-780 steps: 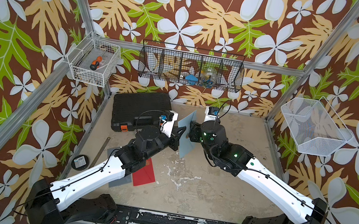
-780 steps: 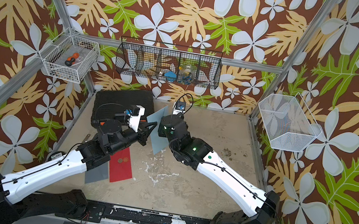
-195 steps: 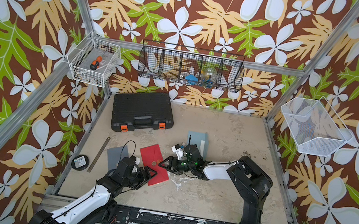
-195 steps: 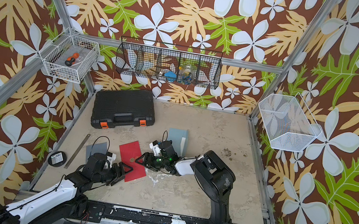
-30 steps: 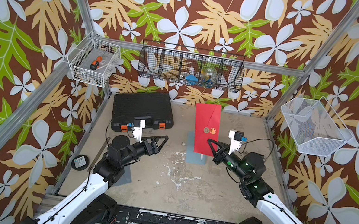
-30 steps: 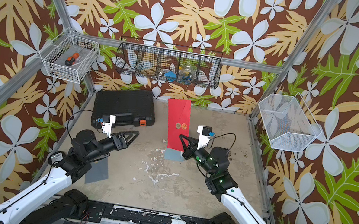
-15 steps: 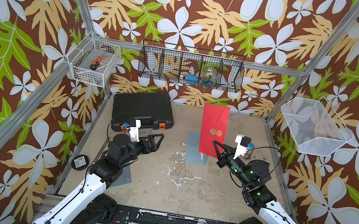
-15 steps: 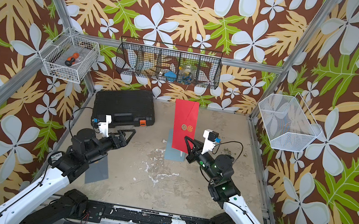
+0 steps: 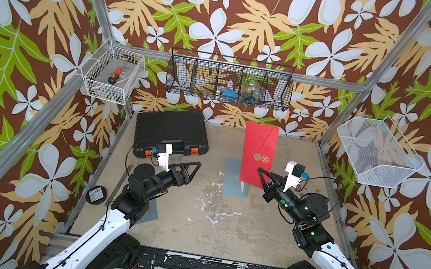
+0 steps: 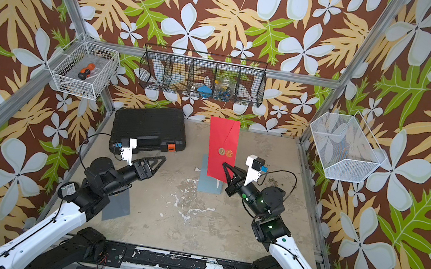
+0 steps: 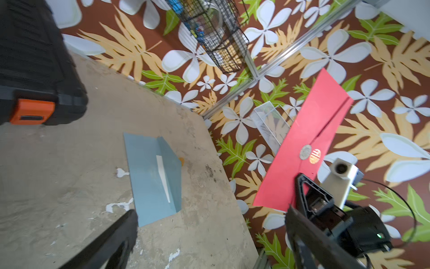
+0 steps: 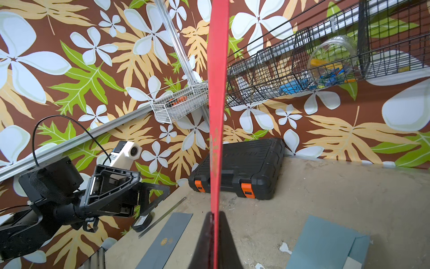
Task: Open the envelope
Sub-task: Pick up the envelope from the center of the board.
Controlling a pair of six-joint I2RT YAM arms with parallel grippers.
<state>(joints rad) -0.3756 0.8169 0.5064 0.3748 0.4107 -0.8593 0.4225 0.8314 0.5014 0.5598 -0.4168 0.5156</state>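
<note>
The right claw (image 9: 260, 174) is pinching the red envelope (image 9: 259, 151) by its lower edge, holding it upright in the air over the worktop, just right of its middle. The left claw (image 9: 191, 169), spread wide and empty, is reaching level from the left edge toward the envelope, well apart from it.

Standing upright in mid-air above the right gripper (image 9: 261, 174), pinched at its lower corner: red envelope (image 9: 259, 148), flap still sealed by a round sticker.

Lab test cell: aluminium frame (image 9: 98, 9), patterned walls (image 9: 256, 16), wire baskets (image 9: 230, 80).
</note>
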